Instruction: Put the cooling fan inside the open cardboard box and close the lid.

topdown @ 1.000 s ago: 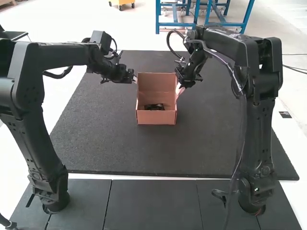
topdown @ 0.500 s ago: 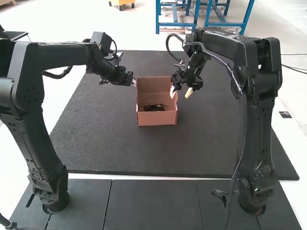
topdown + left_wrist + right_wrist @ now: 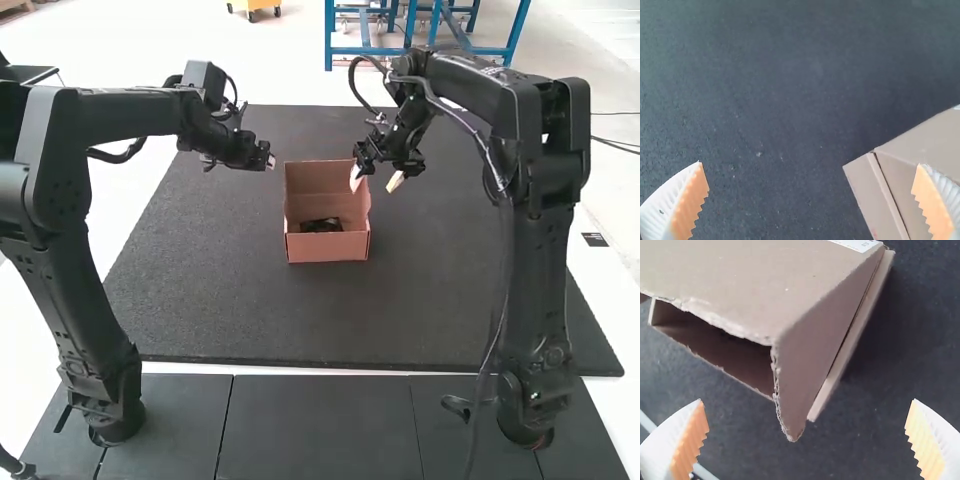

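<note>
on the counter (image 3: 200, 270) the cardboard box (image 3: 327, 242) held the cooling fan (image 3: 322, 223), lid (image 3: 322, 175) not yet down; with left pincer (image 3: 264, 159) and right pincer (image 3: 374, 180) both open and empty by its rear corners, an uneven push could have slid it.

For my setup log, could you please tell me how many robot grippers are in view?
2. The left gripper hangs beside the far-left corner of the cardboard box; the right gripper hangs over its far-right corner. Both are open.
</note>
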Available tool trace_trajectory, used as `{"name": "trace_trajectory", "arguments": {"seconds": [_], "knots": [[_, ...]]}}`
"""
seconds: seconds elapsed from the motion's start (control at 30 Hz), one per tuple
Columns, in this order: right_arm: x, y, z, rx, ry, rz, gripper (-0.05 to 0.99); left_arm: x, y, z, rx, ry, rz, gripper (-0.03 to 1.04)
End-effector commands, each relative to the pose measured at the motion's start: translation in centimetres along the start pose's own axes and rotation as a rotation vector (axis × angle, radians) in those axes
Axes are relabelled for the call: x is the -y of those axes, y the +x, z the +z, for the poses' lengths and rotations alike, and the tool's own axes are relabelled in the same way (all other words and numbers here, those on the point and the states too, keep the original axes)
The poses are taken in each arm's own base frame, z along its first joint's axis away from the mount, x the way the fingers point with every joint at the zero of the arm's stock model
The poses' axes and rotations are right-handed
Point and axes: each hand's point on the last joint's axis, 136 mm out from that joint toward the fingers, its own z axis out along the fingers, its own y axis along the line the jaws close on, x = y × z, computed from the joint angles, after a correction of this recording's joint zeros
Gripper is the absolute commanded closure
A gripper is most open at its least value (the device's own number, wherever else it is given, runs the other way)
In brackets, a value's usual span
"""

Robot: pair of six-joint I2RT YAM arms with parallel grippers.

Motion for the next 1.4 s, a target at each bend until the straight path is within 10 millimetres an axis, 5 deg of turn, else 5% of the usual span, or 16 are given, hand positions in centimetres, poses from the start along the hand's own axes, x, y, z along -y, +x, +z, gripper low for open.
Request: {"name": "trace_trajectory", "arguments": {"seconds": [0.0,0.43,0.87,1.37], "knots": [[-1.3,-0.9,-5.0,0.127,-0.018,-0.020,0.03,-0.3,-3.0,-1.1,0.076,-0.024,-0.001,0.05],[-3.1,-1.7,-12.3,0.347,0.001,-0.043,0.03,1.8,-5.6,-1.1,0.127,0.008,0.017,0.05],[-8.5,2.0,-15.1,0.379,-0.045,-0.072,0.03,4.9,-3.2,0.4,0.040,0.078,0.063,0.05],[-8.5,2.0,-15.8,0.407,-0.043,-0.049,0.03,6.0,2.6,2.0,-0.156,0.134,0.104,0.05]]}}
